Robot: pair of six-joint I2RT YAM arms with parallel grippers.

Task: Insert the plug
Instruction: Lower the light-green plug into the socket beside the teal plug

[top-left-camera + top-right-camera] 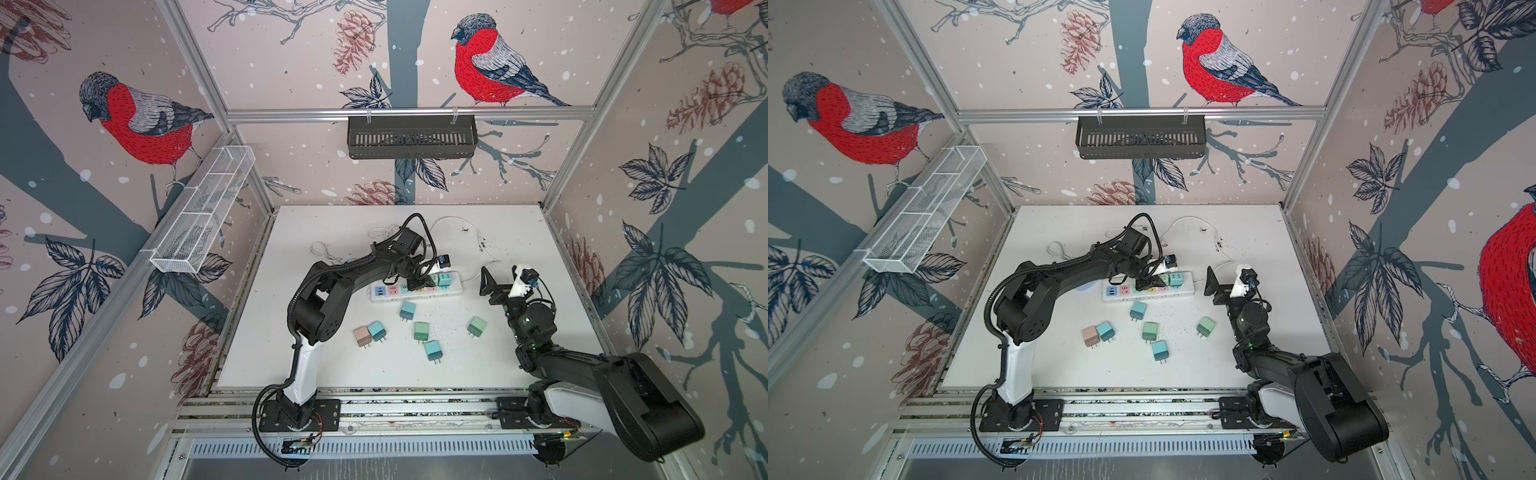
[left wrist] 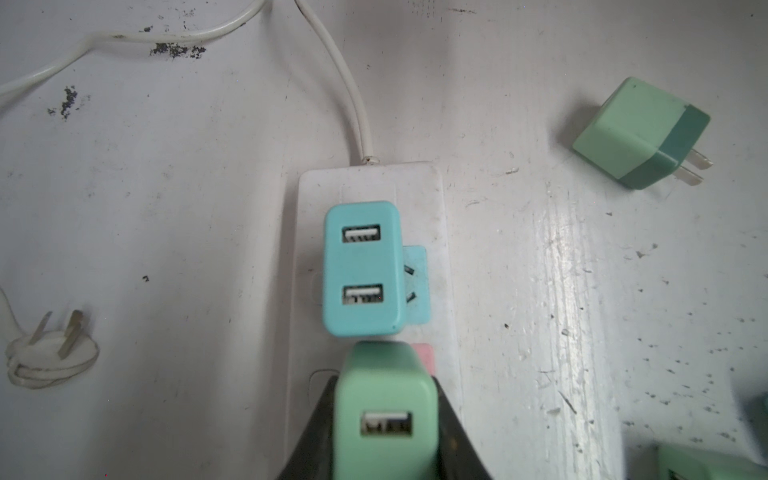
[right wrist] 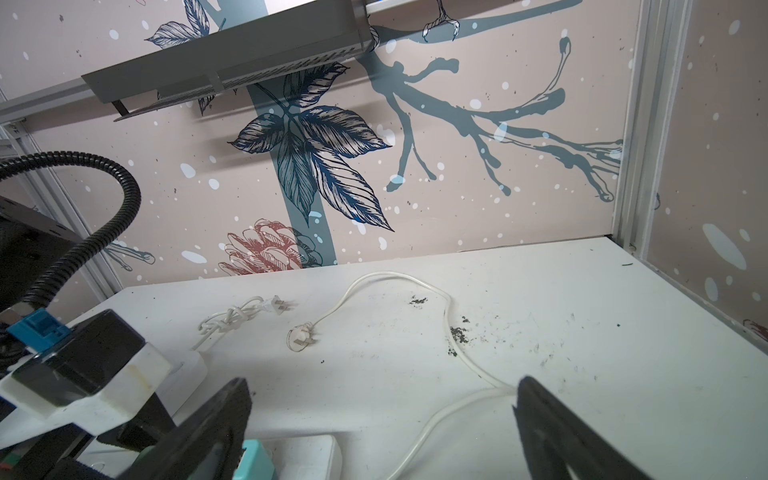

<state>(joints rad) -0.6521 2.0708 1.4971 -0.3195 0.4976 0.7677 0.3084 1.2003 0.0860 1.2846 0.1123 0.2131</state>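
The green plug is pinched by its two sides in the left hand, which is closed narrow on it. The USB face points up at the wrist camera, so the prongs point down at the power strip. Gripping the sides keeps the top and bottom free, probably so the hand can press straight down. The plug sits over the strip's pink socket, just left of a blue plug already seated near the strip's right end. The two bodies are very close, so there is little room to drift right. Its body hides the prongs, so I cannot tell whether they have entered the slots; I would judge it to be lining up or just starting to press.

The strip lies left to right across the middle of the counter, and its white cord trails off toward the far side. The right hand waits just right of the strip's end with jaws wide and nothing in them, perhaps placed to steady the strip. Spare plugs, among them a pink one, lie scattered nearer than the strip.
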